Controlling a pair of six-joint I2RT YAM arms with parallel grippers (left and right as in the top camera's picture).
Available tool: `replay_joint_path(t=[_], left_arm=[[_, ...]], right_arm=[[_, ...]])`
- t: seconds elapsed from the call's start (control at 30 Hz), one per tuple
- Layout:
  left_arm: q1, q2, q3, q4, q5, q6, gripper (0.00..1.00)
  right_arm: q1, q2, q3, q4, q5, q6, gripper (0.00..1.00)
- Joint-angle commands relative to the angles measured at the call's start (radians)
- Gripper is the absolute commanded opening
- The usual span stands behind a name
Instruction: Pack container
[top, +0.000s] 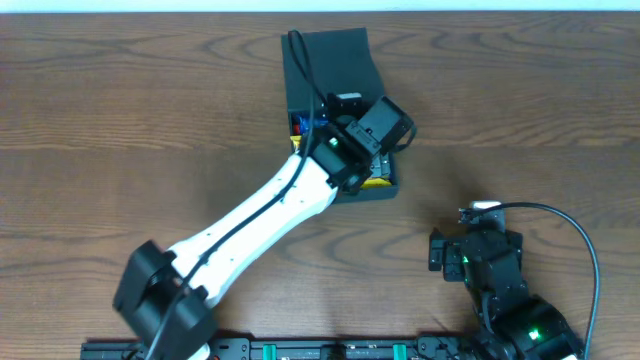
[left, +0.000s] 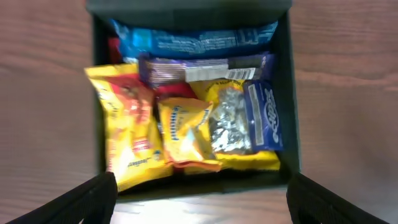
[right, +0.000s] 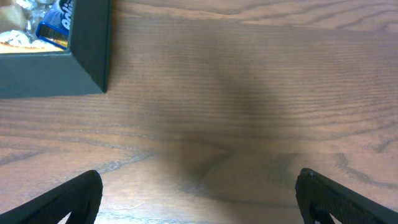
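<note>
The container (top: 330, 55) is a dark teal-green square box with its flap lid open toward the far side. In the left wrist view the container (left: 289, 93) holds several snack packets: a blue one at the back, a purple bar, yellow bags (left: 127, 130) and a blue-and-silver packet (left: 249, 118). My left gripper (left: 199, 205) is open and empty, hovering above the box's near edge; overhead it is over the box (top: 375, 130). My right gripper (right: 199, 199) is open and empty above bare table, with the box corner (right: 87, 50) to its far left.
The wooden table (top: 120, 120) spreads around the box. The right arm (top: 490, 265) rests near the front right edge. A black rail (top: 330, 350) runs along the front edge.
</note>
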Motion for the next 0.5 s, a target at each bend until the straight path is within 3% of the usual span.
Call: replay_joint_path(t=[0.0, 0.13, 0.2, 0.47], left_arm=[[0.002, -0.087, -0.005, -0.03, -0.051, 0.16, 0.88], [0.002, -0.19, -0.006, -0.071, -0.054, 0.297, 0.97], [0.003, -0.232, -0.006, -0.096, -0.058, 0.341, 0.95], [0.003, -0.379, -0.009, -0.215, -0.154, 0.38, 0.95]], right_arm=[[-0.008, -0.004, -0.005, -0.002, 0.011, 0.017, 0.99], [-0.008, -0.004, -0.005, -0.002, 0.011, 0.017, 0.99], [-0.008, -0.004, -0.005, -0.002, 0.011, 0.017, 0.99], [-0.008, -0.004, -0.005, -0.002, 0.011, 0.017, 0.99]])
